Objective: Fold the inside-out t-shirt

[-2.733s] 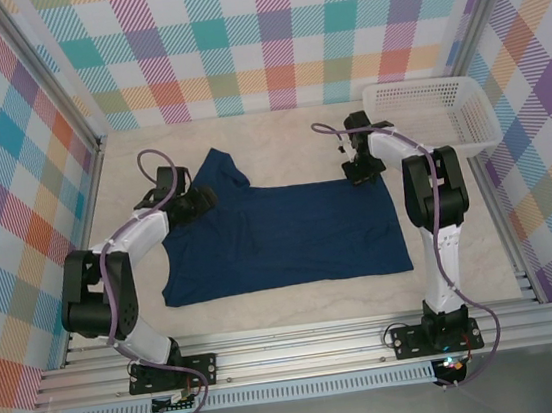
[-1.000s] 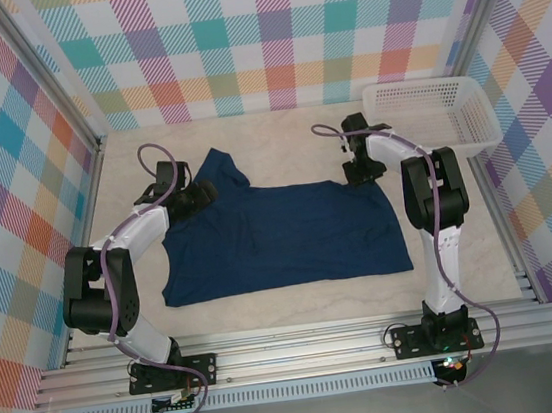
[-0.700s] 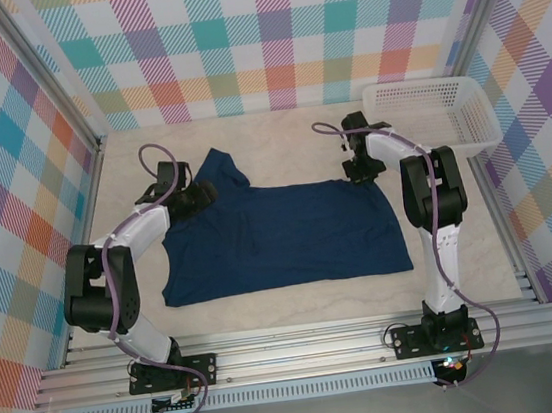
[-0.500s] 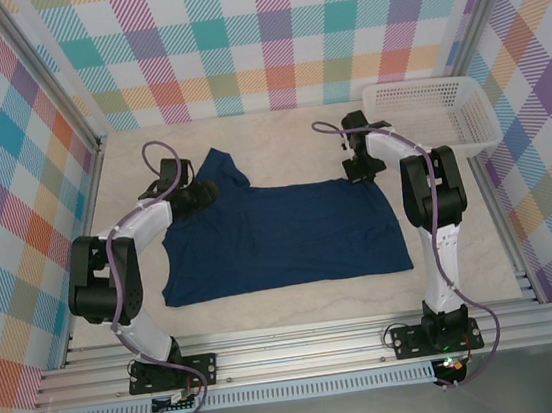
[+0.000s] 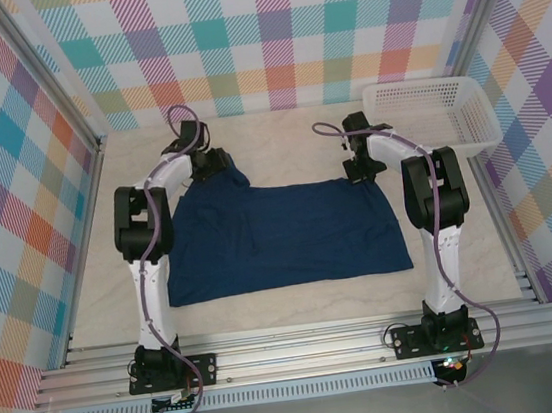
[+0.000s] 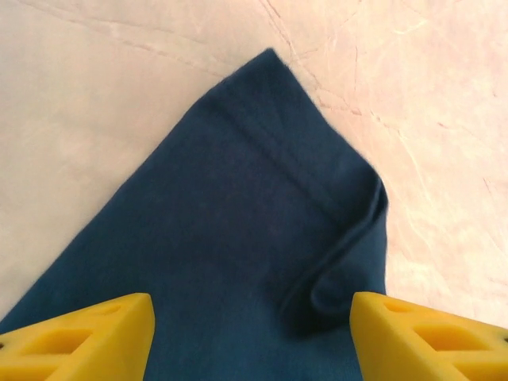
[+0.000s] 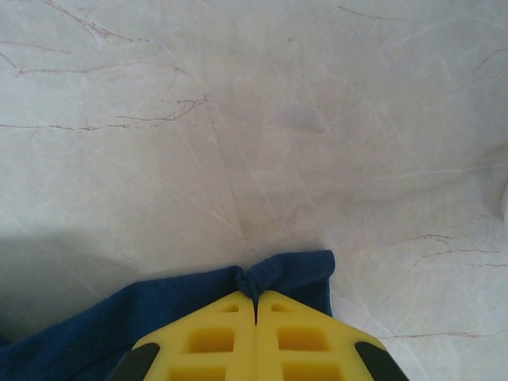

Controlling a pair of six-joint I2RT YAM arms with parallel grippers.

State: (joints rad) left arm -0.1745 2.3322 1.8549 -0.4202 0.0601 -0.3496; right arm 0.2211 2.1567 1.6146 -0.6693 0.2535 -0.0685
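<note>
The dark navy t-shirt lies spread flat on the pale table, with one sleeve sticking out at its far left. My left gripper hangs over that sleeve. In the left wrist view the left gripper is open, its yellow fingers set either side of the sleeve cloth, which has a small curled fold on the right. My right gripper is at the shirt's far right corner. Seen from the right wrist, the right gripper is shut, pinching that corner into a pucker.
A white plastic basket stands at the back right, close to the right arm. Bare marbled table lies beyond the shirt's far edge. Checked walls close in the sides and back.
The left arm swung from the shirt's left side up and right to the far sleeve, still open. The right gripper closed on the shirt's far right corner.
</note>
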